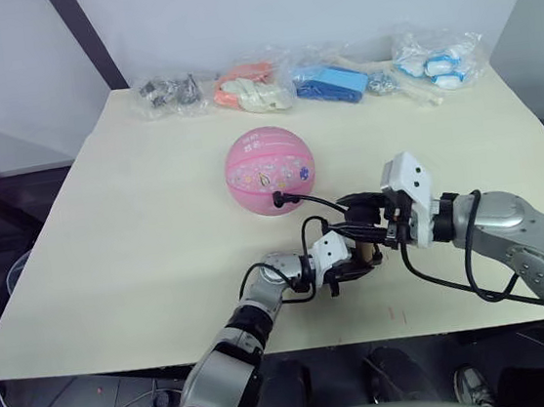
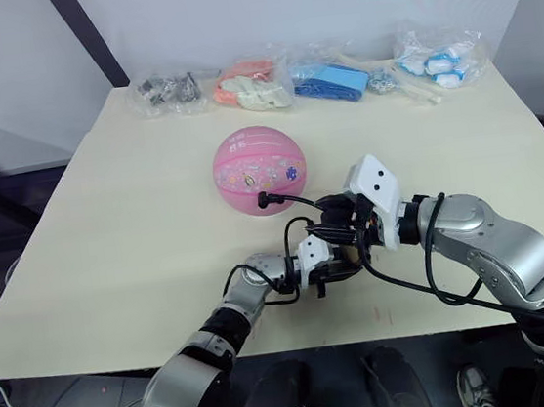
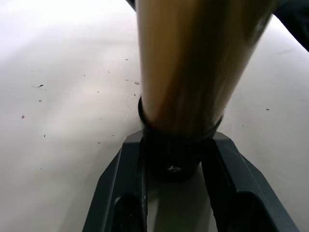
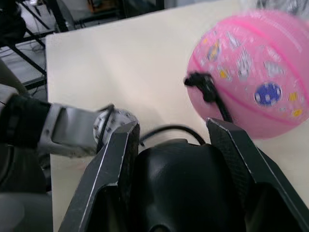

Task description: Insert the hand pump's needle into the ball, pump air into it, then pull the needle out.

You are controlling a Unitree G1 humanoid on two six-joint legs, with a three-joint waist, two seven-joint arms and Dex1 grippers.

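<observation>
**Two claws hold a hand pump whose hose end sits against a pink ball**

A pale counter (image 1: 138, 238) carries one pink ball (image 1: 269, 171) near its middle. One hand pump (image 1: 364, 251) is held low over the counter at about 5 o'clock from the ball, near the front edge, between two robot arms.

The left claw (image 1: 347, 272) is clamped on the pump's bottom end; the left wrist view shows its two dark fingers (image 3: 120, 193) pressed either side of the black end cap, with the gold-bronze barrel rising away from it. This grip likely braces the barrel so it cannot slide during pumping.

The right claw (image 1: 377, 223) is clamped on the pump's black handle end, its two fingers (image 4: 116, 159) closed around the dark grip in the right wrist view. That hold probably suits driving the handle in and out.

One thin black hose (image 1: 313, 202) curves from the pump toward 11 o'clock and its tip touches the ball's lower front side. The needle itself is too small to make out, so whether it is fully seated cannot be told.

Along the far edge at 12 o'clock lie four clear bags (image 1: 254, 86) of small items, well apart from the ball, seemingly unused spares
</observation>
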